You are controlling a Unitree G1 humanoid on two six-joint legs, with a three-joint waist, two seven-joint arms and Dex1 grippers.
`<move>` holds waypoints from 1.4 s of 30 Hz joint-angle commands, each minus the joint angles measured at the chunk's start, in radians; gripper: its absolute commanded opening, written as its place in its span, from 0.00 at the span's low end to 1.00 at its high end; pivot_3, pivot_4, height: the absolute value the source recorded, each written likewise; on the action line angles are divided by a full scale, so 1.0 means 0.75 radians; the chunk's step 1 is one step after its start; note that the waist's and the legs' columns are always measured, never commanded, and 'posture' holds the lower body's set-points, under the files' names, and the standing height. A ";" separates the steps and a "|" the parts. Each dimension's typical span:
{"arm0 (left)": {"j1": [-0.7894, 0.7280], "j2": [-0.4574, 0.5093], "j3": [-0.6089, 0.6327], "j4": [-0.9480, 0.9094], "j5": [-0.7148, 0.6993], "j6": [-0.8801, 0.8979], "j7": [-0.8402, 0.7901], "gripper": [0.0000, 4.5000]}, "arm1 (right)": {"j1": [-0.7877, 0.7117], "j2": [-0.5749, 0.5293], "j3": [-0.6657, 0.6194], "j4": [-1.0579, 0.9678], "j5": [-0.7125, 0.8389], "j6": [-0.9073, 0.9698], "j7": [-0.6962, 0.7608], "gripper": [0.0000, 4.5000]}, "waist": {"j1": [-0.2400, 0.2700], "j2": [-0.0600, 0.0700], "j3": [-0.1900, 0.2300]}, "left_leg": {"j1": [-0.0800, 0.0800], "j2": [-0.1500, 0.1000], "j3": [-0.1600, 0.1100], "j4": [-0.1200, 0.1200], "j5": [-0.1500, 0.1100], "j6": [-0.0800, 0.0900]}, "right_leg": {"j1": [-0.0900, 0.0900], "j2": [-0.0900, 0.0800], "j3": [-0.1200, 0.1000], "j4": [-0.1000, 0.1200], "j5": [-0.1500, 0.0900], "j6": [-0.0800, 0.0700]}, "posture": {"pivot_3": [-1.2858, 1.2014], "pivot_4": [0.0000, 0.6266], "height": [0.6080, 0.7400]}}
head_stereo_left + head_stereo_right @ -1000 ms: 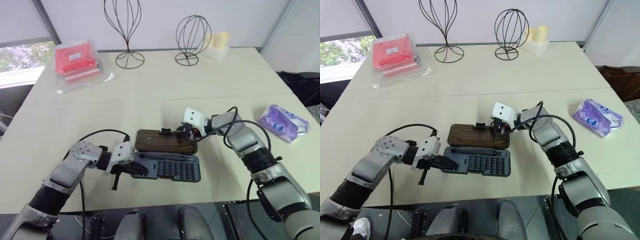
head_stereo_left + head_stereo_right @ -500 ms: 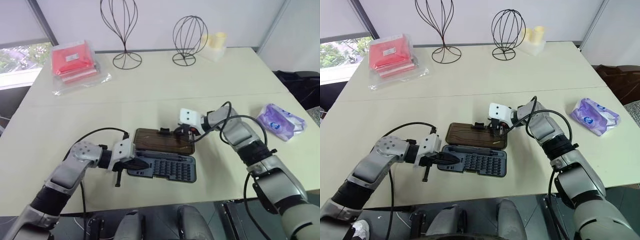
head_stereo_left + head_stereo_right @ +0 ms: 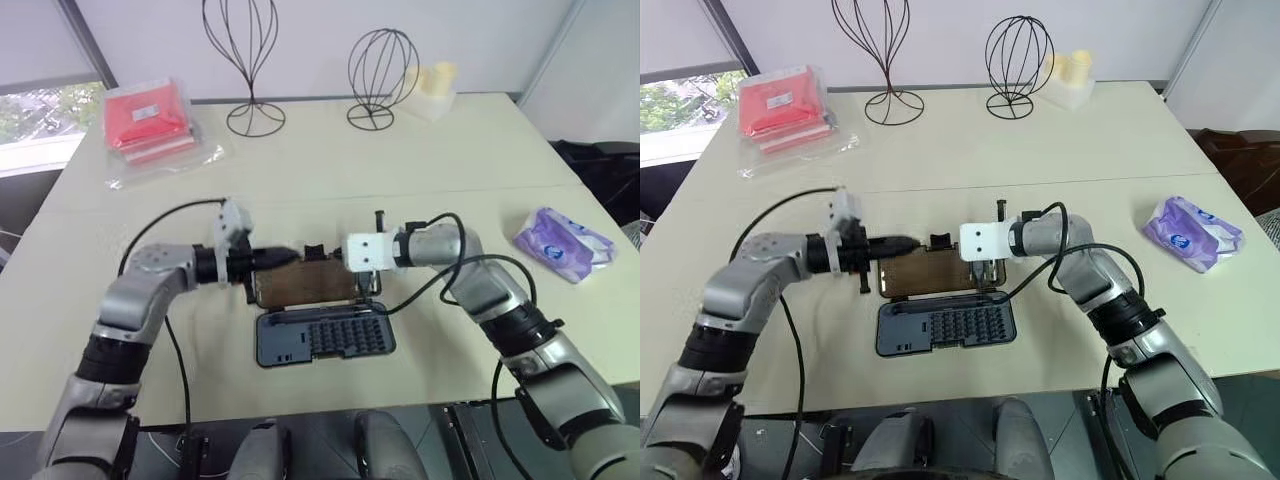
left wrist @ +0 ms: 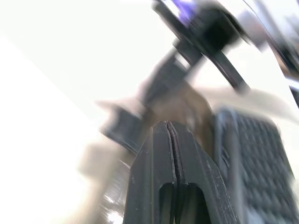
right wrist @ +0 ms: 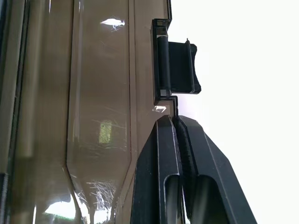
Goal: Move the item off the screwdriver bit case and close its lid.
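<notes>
The screwdriver bit case stands open near the table's front edge. Its dark base point(image 3: 325, 340) holds rows of bits. Its brown see-through lid point(image 3: 305, 285) lies flat behind the base, with a black latch point(image 3: 315, 250) on its far edge. My left gripper point(image 3: 288, 257) is shut and points right, at the lid's far left corner. My right gripper point(image 5: 175, 120) is also shut, its tips against the lid's edge point(image 5: 100, 116) beside the latch point(image 5: 180, 65). I see no loose item lying on the case.
Red packs in clear plastic point(image 3: 150, 125) lie at the far left. Two wire stands point(image 3: 250, 60) point(image 3: 385, 70) and yellow cups point(image 3: 435, 82) line the back. A purple tissue pack point(image 3: 565, 240) lies at the right. The case is close to the table's front edge.
The lid still lies flat. My left gripper moved from the base's left end to the lid's far corner. My right gripper swung in to the lid's edge.
</notes>
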 commanded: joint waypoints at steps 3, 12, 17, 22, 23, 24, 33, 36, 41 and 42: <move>-0.151 -0.043 0.145 0.143 -0.049 0.017 0.132 0.00 | 0.088 -0.002 -0.052 -0.221 -0.085 -0.004 -0.124 0.00 | -0.001 0.000 0.000 | 0.000 0.000 0.000 0.000 0.000 0.000 | 0.000 0.000 0.000 0.000 0.000 0.000 | 0.52 0.24 1.00; -0.092 0.036 -0.010 0.434 0.197 -0.285 -0.014 0.00 | 0.128 0.026 -0.060 -0.289 -0.132 0.072 -0.171 0.00 | -0.001 0.000 0.000 | 0.000 0.000 0.001 -0.001 0.001 -0.001 | 0.000 0.000 0.000 -0.001 0.000 0.000 | 0.52 0.24 1.00; -0.032 0.068 -0.060 0.495 0.274 -0.390 -0.095 0.00 | 0.125 0.035 -0.061 -0.292 -0.127 0.088 -0.169 0.00 | 0.005 -0.001 0.000 | -0.001 0.000 0.001 0.000 0.001 -0.001 | 0.000 0.000 0.000 -0.003 0.000 0.000 | 0.52 0.24 1.00; 0.000 0.073 -0.072 0.484 0.298 -0.442 -0.146 0.00 | 0.128 0.036 -0.059 -0.297 -0.124 0.105 -0.160 0.00 | 0.004 -0.001 0.000 | -0.001 0.000 0.001 0.000 0.000 -0.001 | 0.000 0.000 0.000 -0.002 0.000 0.000 | 0.52 0.24 1.00; 0.002 0.069 -0.070 0.481 0.296 -0.442 -0.150 0.00 | 0.129 0.036 -0.058 -0.297 -0.123 0.106 -0.157 0.00 | 0.004 -0.001 0.000 | -0.001 0.000 0.001 0.000 0.000 -0.001 | 0.000 0.000 0.000 -0.002 0.000 0.000 | 0.52 0.24 1.00; 0.002 0.066 -0.068 0.480 0.296 -0.443 -0.153 0.00 | 0.129 0.035 -0.058 -0.297 -0.122 0.108 -0.155 0.00 | 0.004 -0.001 0.000 | -0.001 0.000 0.001 0.000 0.000 -0.001 | 0.000 0.000 0.000 -0.002 0.000 0.000 | 0.52 0.24 1.00; 0.015 0.049 -0.063 0.455 0.287 -0.437 -0.177 0.00 | 0.131 0.018 -0.067 -0.313 -0.106 0.146 -0.125 0.53 | 0.007 -0.001 0.000 | -0.001 0.000 0.001 0.000 0.000 -0.001 | 0.000 0.000 0.000 -0.002 0.000 0.000 | 0.52 0.24 1.00; 0.009 0.037 -0.062 0.460 0.287 -0.462 -0.183 0.00 | 0.133 -0.004 -0.092 -0.368 -0.063 0.222 -0.059 0.84 | 0.009 -0.001 0.000 | -0.001 0.000 0.001 0.000 0.000 -0.001 | 0.000 0.000 0.000 -0.002 0.000 0.000 | 0.52 0.24 1.00; -0.009 0.041 -0.081 0.473 0.299 -0.496 -0.237 0.00 | 0.150 -0.099 -0.247 -0.572 0.141 0.479 0.116 0.84 | 0.017 -0.001 0.001 | -0.002 0.000 0.001 0.000 0.000 0.000 | 0.000 0.000 0.000 -0.003 0.000 0.000 | 0.52 0.24 1.00; -0.010 0.043 -0.083 0.476 0.303 -0.505 -0.248 0.00 | 0.153 -0.115 -0.281 -0.610 0.182 0.540 0.137 0.84 | 0.026 -0.001 0.001 | -0.002 0.000 0.000 0.000 0.000 0.000 | 0.000 0.000 0.000 -0.003 0.000 0.000 | 0.52 0.24 1.00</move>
